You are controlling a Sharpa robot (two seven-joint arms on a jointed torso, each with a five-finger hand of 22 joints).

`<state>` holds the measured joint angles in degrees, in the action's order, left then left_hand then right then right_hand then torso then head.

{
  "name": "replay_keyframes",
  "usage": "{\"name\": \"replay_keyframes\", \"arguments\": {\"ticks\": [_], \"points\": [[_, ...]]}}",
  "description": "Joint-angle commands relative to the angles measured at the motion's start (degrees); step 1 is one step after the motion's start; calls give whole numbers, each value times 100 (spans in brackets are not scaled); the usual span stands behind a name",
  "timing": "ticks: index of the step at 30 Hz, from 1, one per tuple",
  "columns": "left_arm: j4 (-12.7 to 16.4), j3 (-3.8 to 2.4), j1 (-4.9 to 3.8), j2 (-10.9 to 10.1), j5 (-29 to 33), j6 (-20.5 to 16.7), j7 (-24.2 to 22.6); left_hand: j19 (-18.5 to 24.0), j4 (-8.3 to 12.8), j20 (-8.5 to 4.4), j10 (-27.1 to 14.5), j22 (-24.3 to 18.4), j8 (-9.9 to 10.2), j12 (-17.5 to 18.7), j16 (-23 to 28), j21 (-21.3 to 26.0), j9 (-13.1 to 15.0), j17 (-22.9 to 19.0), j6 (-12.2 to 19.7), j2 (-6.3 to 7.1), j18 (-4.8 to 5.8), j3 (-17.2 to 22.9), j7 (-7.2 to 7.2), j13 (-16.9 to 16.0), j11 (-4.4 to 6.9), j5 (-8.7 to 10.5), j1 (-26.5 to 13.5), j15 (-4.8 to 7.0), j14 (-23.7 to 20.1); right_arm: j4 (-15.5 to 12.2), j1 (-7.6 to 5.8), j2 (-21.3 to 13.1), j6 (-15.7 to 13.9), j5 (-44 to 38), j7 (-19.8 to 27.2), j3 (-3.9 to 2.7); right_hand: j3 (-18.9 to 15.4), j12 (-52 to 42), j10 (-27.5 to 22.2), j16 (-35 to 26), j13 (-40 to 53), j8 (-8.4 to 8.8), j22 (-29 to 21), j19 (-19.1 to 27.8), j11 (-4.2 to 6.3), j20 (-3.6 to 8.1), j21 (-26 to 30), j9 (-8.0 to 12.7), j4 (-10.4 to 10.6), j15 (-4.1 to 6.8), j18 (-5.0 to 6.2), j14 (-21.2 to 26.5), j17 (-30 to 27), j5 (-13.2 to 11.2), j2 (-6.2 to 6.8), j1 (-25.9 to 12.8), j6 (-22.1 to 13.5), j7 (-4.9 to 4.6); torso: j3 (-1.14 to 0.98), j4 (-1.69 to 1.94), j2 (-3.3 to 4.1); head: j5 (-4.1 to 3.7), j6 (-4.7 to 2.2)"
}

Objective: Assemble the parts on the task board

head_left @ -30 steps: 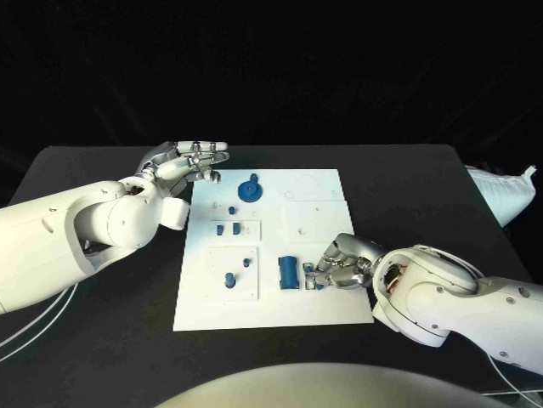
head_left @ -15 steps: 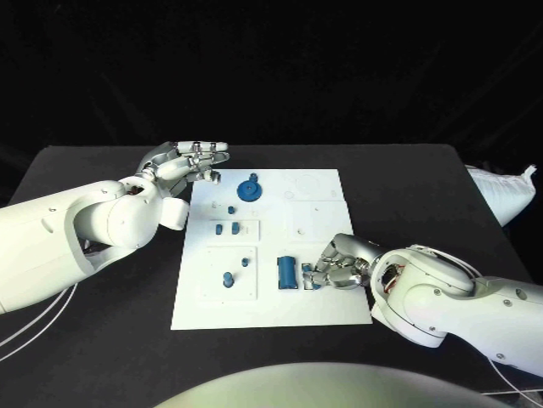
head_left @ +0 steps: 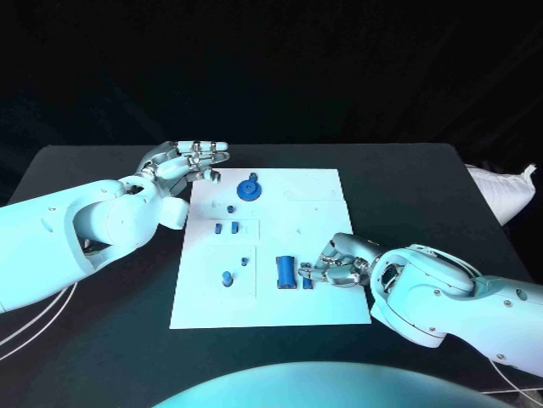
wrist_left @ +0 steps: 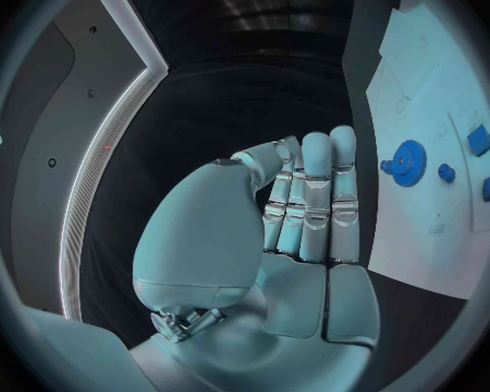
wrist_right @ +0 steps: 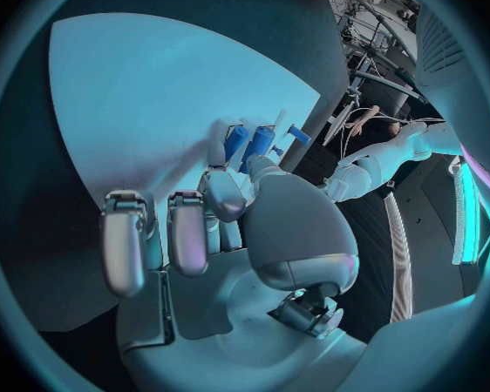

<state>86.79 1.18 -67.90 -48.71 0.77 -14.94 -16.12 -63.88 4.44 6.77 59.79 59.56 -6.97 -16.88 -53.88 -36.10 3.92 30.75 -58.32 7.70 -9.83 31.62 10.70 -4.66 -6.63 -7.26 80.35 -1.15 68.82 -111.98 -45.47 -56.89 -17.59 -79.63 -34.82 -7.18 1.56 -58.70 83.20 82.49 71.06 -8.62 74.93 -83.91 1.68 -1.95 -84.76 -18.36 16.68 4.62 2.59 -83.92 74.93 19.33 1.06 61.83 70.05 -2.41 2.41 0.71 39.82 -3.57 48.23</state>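
Observation:
The white task board [head_left: 320,212] lies mid-table. On it are a blue gear [head_left: 249,188], small blue parts [head_left: 226,228] and a long blue block [head_left: 287,271]. My right hand [head_left: 335,263] is at the board's near right. Its thumb and a finger pinch a small blue part [head_left: 307,278] right beside the block. In the right wrist view the fingertips [wrist_right: 226,192] appear near the blue pieces [wrist_right: 250,139] on the board [wrist_right: 147,87]. My left hand [head_left: 188,161] hovers by the board's far left corner, fingers straight, holding nothing; the left wrist view shows it [wrist_left: 305,200] beside the gear [wrist_left: 406,160].
Another small blue part [head_left: 227,277] lies in the near left recess of the board. A white object [head_left: 504,191] sits at the table's right edge. Bare black table [head_left: 431,195] lies right of the board.
My right hand has edged slightly toward the blue block with the small part. The left hand has stayed still.

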Motion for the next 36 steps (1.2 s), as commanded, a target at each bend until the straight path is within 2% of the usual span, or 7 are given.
{"name": "replay_keyframes", "arguments": {"ticks": [1,10,16,22,36], "points": [[4,-4,-1,6,-28,114,-7,27,36,1,-58,-3,-31,-38,-27,22,-2,-6,34,-32,-72,8,12,8,-1,-17,3,-5,-27,-15,7,-2,16,-144,38,2,-78,-22,29,23,11,-30,973,-144,4,42,-18,-15,0,50,-85,-408,416,-91,3,-57,-11,-2,1,0,-3,2,1],[-2,-4,-1,8,-31,120,-1,29,52,1,-70,2,-40,-55,-32,18,-2,-15,38,-35,-70,6,14,10,-3,-14,-1,-7,-35,-43,7,-35,46,-169,59,2,-210,-20,32,24,24,-42,976,-145,7,43,-18,-46,-20,51,-85,-409,421,-238,-3,-10,-23,0,-1,0,-3,-3,-2],[-2,-4,-1,-4,-32,119,4,29,52,1,-70,2,-40,-55,-32,18,-2,-15,38,-35,-70,6,14,10,-3,-14,-1,-7,-35,-115,8,-157,201,-96,188,1,-407,39,12,-4,17,-54,959,-127,-3,40,4,-98,-138,46,-79,-402,390,-791,111,454,-65,-11,-1,-3,0,1,-3],[-15,-4,0,-6,-35,124,6,29,52,1,-70,2,-40,-55,-32,18,-2,-15,38,-35,-70,6,14,10,-3,-14,-1,-7,-35,-142,11,-244,269,-66,325,1,-563,78,-1,-23,10,-56,953,-119,-13,31,14,-123,-138,36,-77,-398,369,-1040,139,597,-91,-23,-5,-6,-3,1,-15],[-21,-4,10,6,-61,134,24,31,57,0,-80,3,-40,-57,-33,18,-3,-18,43,-36,-69,7,14,13,-5,-15,-3,-8,-39,-124,18,-298,321,-36,401,0,-624,99,-5,-29,4,-59,944,-111,-15,28,24,-133,-112,34,-74,-397,362,-1112,123,618,-96,-26,0,1,1,-18,-30]]}}
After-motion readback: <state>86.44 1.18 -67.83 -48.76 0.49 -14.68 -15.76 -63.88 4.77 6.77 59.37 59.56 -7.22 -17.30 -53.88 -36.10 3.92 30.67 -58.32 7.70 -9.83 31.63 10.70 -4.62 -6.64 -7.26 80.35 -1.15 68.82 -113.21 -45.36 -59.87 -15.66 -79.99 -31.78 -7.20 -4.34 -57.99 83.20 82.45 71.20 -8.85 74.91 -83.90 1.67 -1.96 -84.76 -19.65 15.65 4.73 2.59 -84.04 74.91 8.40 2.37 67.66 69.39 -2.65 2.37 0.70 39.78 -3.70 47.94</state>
